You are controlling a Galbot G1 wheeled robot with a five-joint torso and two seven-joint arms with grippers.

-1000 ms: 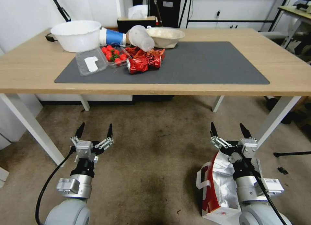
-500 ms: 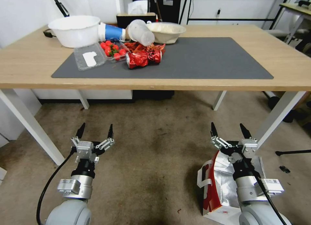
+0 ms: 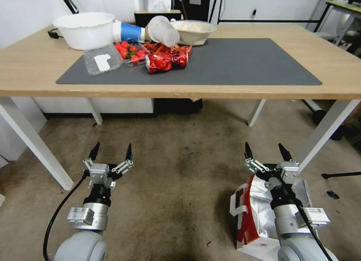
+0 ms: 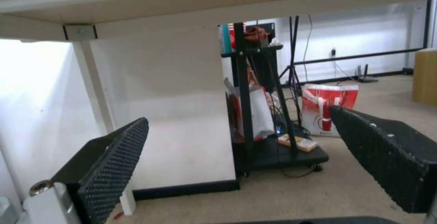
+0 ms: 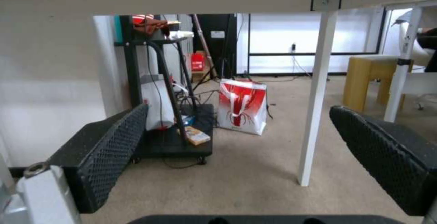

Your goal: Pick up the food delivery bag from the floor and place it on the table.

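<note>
The food delivery bag stands on the floor at the lower right, its silver foil lining open upward, one red side and a white strap handle showing. My right arm partly covers it, and my right gripper is open just above and beyond its far rim, touching nothing. My left gripper is open over bare carpet at the lower left. The table, light wood with a dark grey mat, stretches across in front of both grippers. Both wrist views look under the tabletop between open fingers.
The mat's left end holds a clear plastic box, a tomato box and a crushed red drink can. White table legs flank the grippers. Beyond the table stand a black rack and another red-and-white bag.
The whole head view has shifted, so the table now sits higher and its front edge nearer. Both arms and the bag hold their places, and both grippers stay open.
</note>
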